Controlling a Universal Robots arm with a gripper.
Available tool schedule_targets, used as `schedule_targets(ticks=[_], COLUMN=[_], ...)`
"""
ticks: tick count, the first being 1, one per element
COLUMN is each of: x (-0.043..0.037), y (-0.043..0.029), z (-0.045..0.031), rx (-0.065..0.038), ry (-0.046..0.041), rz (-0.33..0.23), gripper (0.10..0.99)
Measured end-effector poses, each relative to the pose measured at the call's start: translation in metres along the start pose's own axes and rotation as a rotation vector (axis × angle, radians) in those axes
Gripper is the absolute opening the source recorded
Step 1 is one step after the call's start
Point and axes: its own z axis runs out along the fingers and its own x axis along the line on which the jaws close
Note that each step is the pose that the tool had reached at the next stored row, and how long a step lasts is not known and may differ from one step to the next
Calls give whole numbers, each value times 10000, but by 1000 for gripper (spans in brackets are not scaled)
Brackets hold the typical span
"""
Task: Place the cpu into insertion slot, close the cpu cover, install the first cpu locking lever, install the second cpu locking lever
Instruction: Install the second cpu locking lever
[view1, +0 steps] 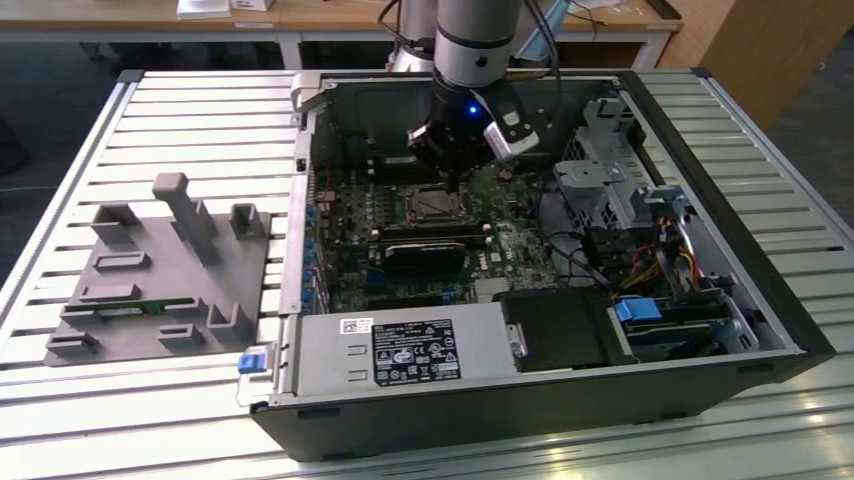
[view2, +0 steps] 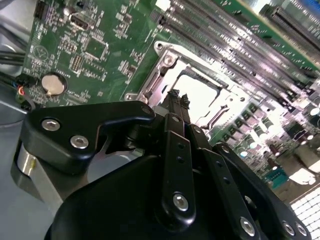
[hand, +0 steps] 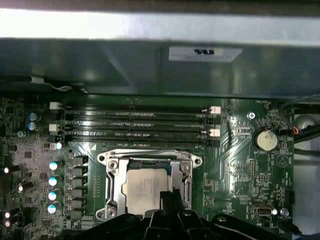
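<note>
Slatted worktop (view1: 200, 110), open PC case (view1: 747, 300).
I see the jaws (view2: 176, 100) closed, empty, just above the cpu (hand: 145, 187) seated in the slot (hand: 112, 187).

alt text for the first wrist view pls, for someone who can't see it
The gripper hangs just above the cpu, which sits in the insertion slot with the cpu cover framing it. Long memory slots run across the green circuit board beyond.

Black hand (view2: 176, 100) over silvery cpu cover (view2: 200, 95), closed fingertips, green circuit board (view2: 100, 45) around
</note>
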Motion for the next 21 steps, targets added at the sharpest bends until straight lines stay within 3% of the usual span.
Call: schedule_targets(ticks=[8,15,21], x=[1,1,7], y=[-60,-57,-98], z=[-5,-118,-129], rx=[1,2,0], ry=[1,1,0], rz=[2,0,0], gripper=[106,106,106])
